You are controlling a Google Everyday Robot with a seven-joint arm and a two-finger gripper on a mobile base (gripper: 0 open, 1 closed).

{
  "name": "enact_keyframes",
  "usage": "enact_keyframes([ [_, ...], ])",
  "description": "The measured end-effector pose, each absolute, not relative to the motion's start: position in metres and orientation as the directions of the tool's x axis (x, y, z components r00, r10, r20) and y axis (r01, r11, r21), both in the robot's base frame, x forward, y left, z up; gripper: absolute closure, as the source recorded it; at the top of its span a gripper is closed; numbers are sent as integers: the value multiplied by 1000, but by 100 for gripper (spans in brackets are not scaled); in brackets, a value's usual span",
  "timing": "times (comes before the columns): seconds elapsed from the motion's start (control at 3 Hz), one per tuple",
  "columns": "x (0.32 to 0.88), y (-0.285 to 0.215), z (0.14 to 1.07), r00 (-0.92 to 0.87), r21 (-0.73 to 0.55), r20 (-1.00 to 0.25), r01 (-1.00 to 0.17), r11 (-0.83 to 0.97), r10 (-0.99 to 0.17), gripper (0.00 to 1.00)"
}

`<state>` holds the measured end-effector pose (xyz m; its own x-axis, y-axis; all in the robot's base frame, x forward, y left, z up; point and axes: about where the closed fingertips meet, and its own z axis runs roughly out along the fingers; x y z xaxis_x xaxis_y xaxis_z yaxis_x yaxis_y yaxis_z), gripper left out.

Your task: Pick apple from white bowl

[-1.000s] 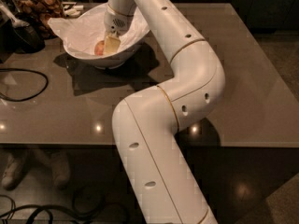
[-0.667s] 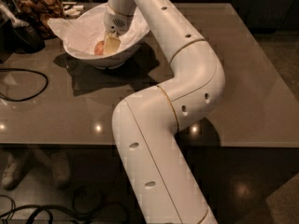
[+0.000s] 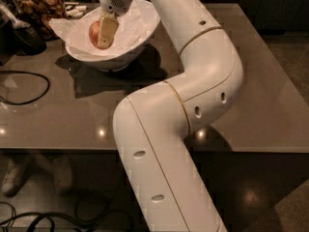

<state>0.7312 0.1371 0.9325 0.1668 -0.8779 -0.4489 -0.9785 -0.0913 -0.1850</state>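
Observation:
The apple [image 3: 93, 32], orange-red with a pale patch, sits between the fingers of my gripper [image 3: 99, 38] over the inside of the white bowl [image 3: 150, 22]. One tan finger [image 3: 108, 31] lies across the apple's right side; the other is hidden behind the fruit. The gripper comes down from above and holds the apple a little above the crinkled white paper [image 3: 63, 29] that lines the bowl. The bowl stands at the back left of the grey table [image 3: 251, 81].
A glass jar of brown snacks [image 3: 37, 5] stands behind the bowl at the far left. A dark object [image 3: 20, 35] lies left of the bowl. A black cable loop [image 3: 25, 87] lies on the table's left side. My white arm [image 3: 193, 91] crosses the table's middle.
The apple has risen from the bowl's bottom with the gripper closed around it. The upper arm has shifted slightly to the right.

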Motion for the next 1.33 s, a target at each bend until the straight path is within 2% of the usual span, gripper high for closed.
enact_keyframes([
  [0.67, 697, 140, 986, 267, -238, -501, -957, -166, -823, 100],
  [1.33, 625, 136, 1038, 373, -295, -522, -923, -248, -767, 100],
])
